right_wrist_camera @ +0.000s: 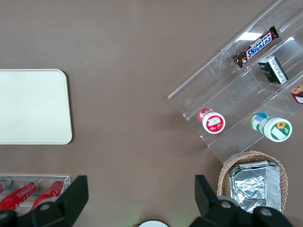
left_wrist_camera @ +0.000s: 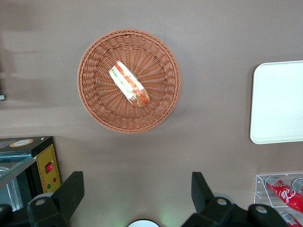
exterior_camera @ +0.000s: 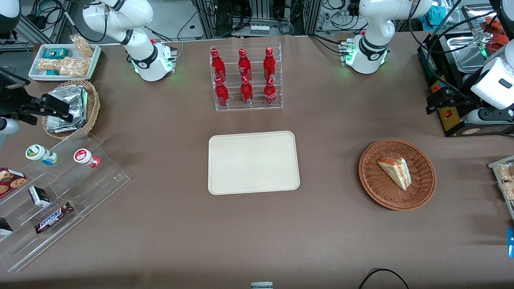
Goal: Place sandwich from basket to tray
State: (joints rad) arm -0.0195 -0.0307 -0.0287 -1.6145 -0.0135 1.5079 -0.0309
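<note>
Sandwich point(left_wrist_camera: 129, 83) lay in the middle of the reddish-brown wicker basket point(left_wrist_camera: 94, 54) on the counter point(exterior_camera: 160, 241), untouched; the cream tray point(exterior_camera: 253, 162) sat well apart from it, toward the parked arm's end, nothing on it. Pincer point(left_wrist_camera: 137, 191) hung high above bare counter beside the basket, fingers point(left_wrist_camera: 71, 193) spread wide and holding nothing, so the wedge sat ahead of it and well below, not between the fingers. The wedge's long axis ran diagonal to the line between the fingertips, so my call was a move over the basket plus a wrist twist to close across the short width before descending.
</note>
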